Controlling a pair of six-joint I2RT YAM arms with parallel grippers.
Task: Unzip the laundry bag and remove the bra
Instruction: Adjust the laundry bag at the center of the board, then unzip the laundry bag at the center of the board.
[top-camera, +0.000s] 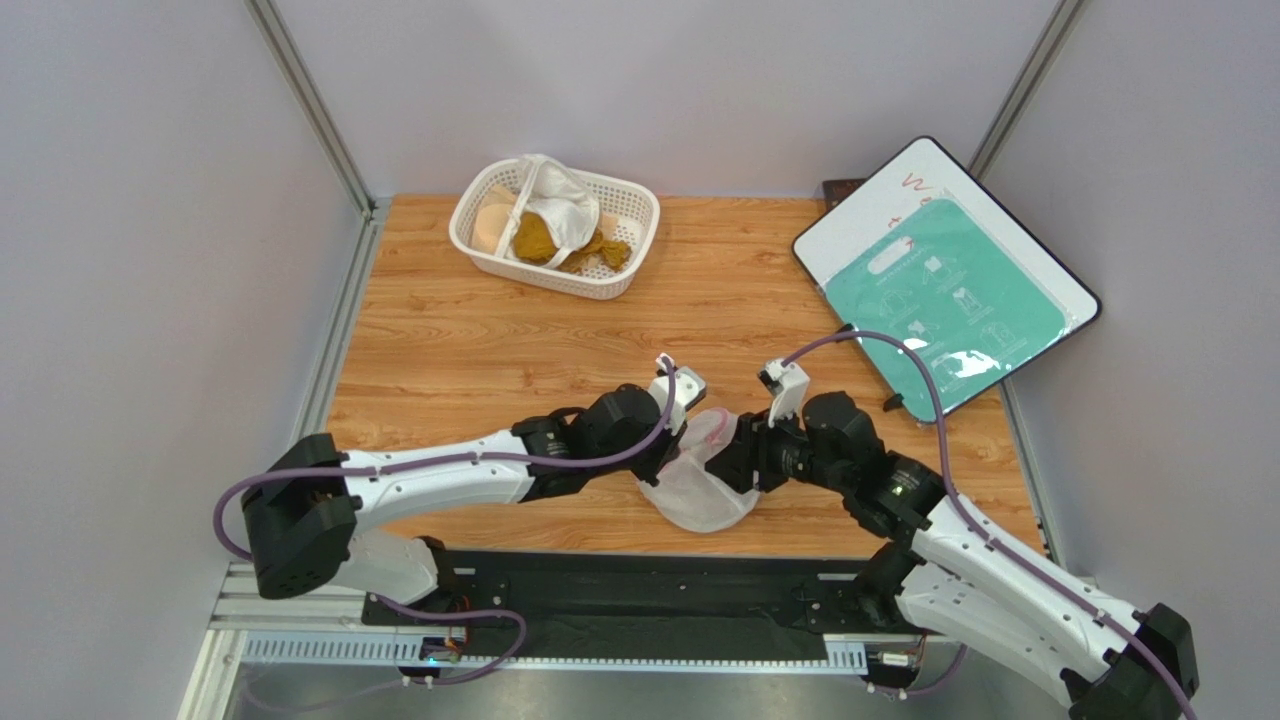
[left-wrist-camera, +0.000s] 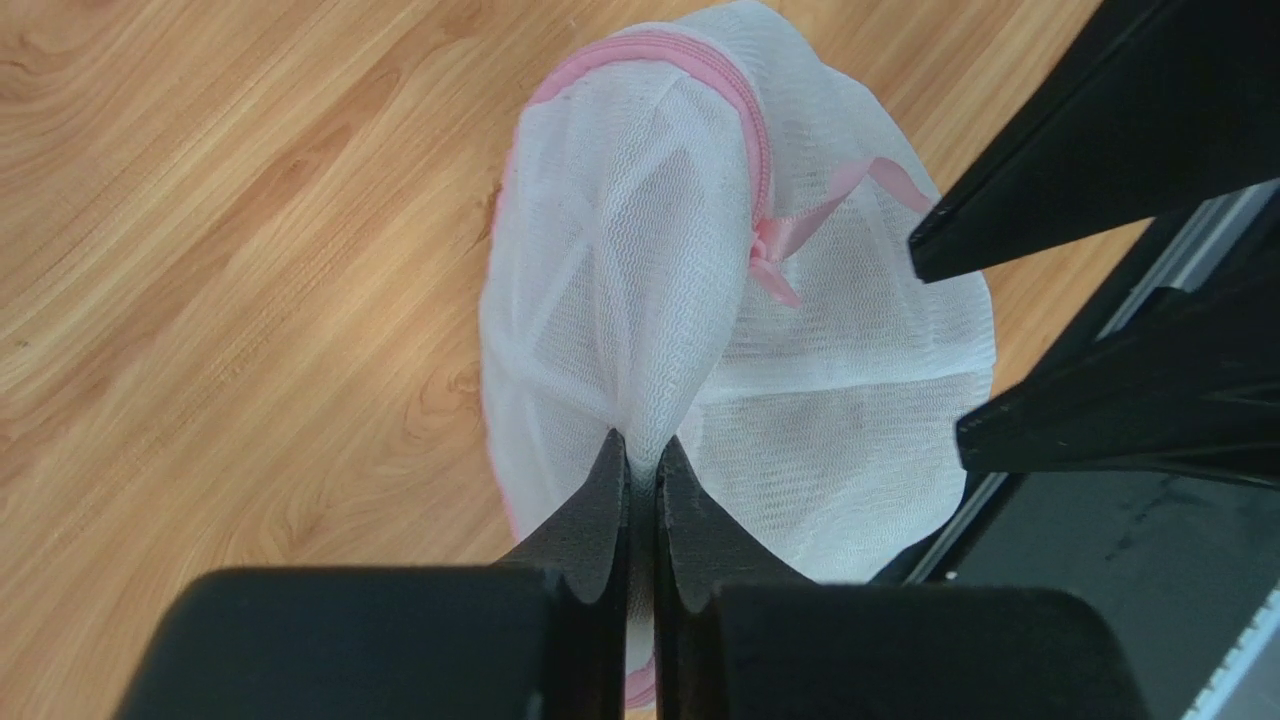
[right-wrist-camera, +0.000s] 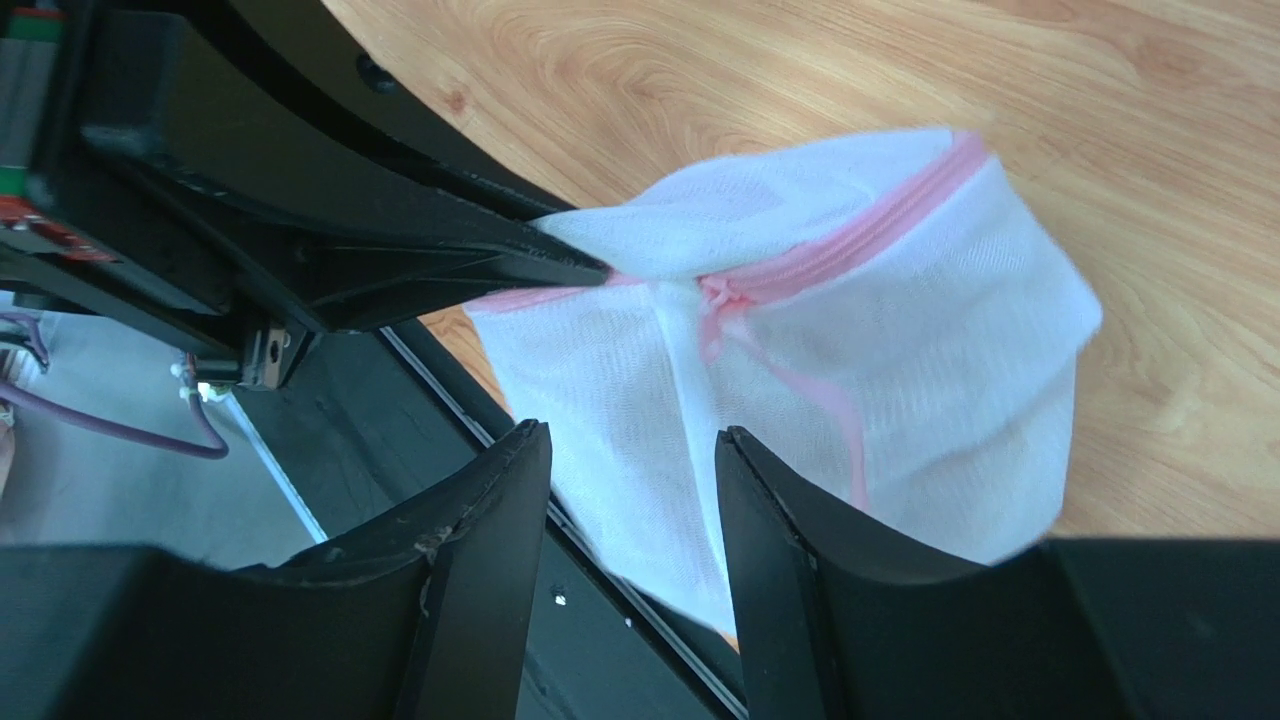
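The laundry bag (top-camera: 699, 480), a white mesh pouch with pink zipper trim, hangs above the table top near the front middle between both arms. My left gripper (top-camera: 672, 432) is shut on a fold of its mesh (left-wrist-camera: 643, 444). The bag (left-wrist-camera: 706, 285) fills the left wrist view, with its pink zipper and ribbon pull (left-wrist-camera: 781, 240) at the top. My right gripper (top-camera: 747, 455) is open, its jaws apart just short of the bag (right-wrist-camera: 842, 360), with the zipper pull (right-wrist-camera: 718, 293) beyond them. The bra is hidden from view.
A white lattice basket (top-camera: 559, 228) with white, mustard-brown and peach cloths stands at the back of the wooden table. A white board with a green sheet (top-camera: 944, 285) lies at the back right. The black base rail (top-camera: 631, 600) runs along the near edge.
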